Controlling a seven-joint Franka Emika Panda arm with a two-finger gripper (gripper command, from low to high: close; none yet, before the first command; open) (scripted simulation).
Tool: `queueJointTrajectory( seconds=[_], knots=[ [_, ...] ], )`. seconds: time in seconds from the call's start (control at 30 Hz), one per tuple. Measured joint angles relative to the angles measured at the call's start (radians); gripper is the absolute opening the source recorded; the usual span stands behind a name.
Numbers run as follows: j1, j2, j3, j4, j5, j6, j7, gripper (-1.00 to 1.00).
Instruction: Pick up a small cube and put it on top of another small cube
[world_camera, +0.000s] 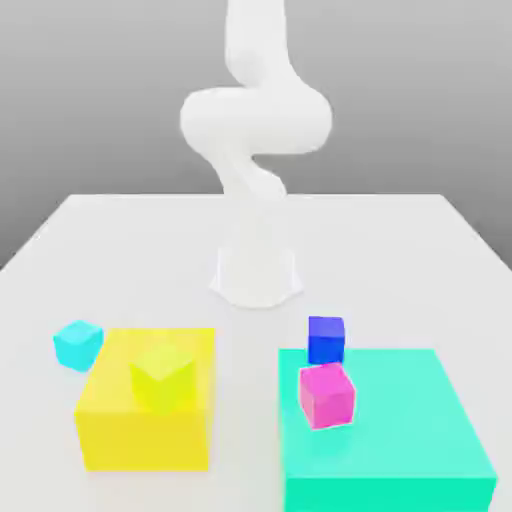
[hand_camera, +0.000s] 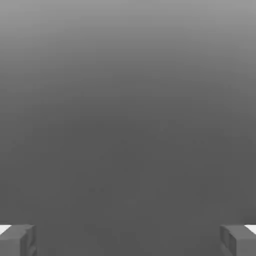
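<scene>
Nearest you is the teal block (world_camera: 385, 415), apart from the yellow block (world_camera: 145, 435), towards the exterior view's right. Your task's light blue cube (world_camera: 78, 345) sits on the table (world_camera: 250, 410), just beside the yellow block towards the exterior view's left. You see a lime cube (world_camera: 164, 377) on top of the yellow block; beyond it, at the teal block, are a pink cube (world_camera: 327, 396) and a dark blue cube (world_camera: 326, 340). Your gripper (hand_camera: 128, 241) is spread wide, with nothing between its fingers.
</scene>
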Motion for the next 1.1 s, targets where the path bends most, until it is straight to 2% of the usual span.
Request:
queueJointTrajectory(
  seconds=[0.37,0.73,0.93,1.1],
  knots=[
    [-0.291,0.232,0.031,-0.16,-0.084,0.154,0.383,0.0],
    [-0.541,0.459,-0.004,-0.318,-0.14,0.306,0.739,0.0],
    [-0.646,0.578,-0.053,-0.405,-0.135,0.391,0.907,0.0],
    [-0.709,0.673,-0.108,-0.479,-0.078,0.465,1.009,0.0]
  ],
)
